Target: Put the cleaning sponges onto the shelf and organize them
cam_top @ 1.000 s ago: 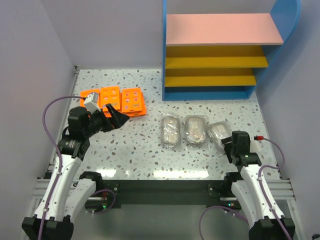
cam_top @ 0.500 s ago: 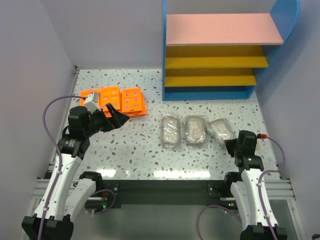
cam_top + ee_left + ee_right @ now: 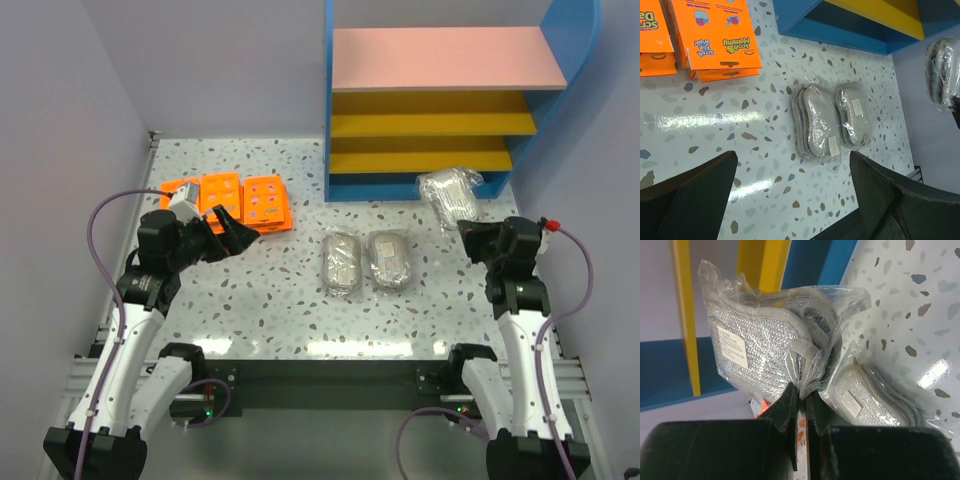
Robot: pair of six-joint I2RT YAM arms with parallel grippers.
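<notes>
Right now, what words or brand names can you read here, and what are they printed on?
"Scrub Mommy": upside down on the nearest orange pack.
"Scru... Da...": cut off, on the orange pack at the left edge.
Smaller print on both: blurred.
White stickers on the wrapped grey pads: too small to read.

One camera looks down from above and behind; both wrist cameras sit low and close, sharing the shelf (image 3: 440,58).

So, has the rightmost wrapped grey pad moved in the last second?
Yes. The wrapped pad, pinched in the right gripper, has left its place beside the neighbouring pad and gone away from the arms, up to the shelf's blue base.
</notes>
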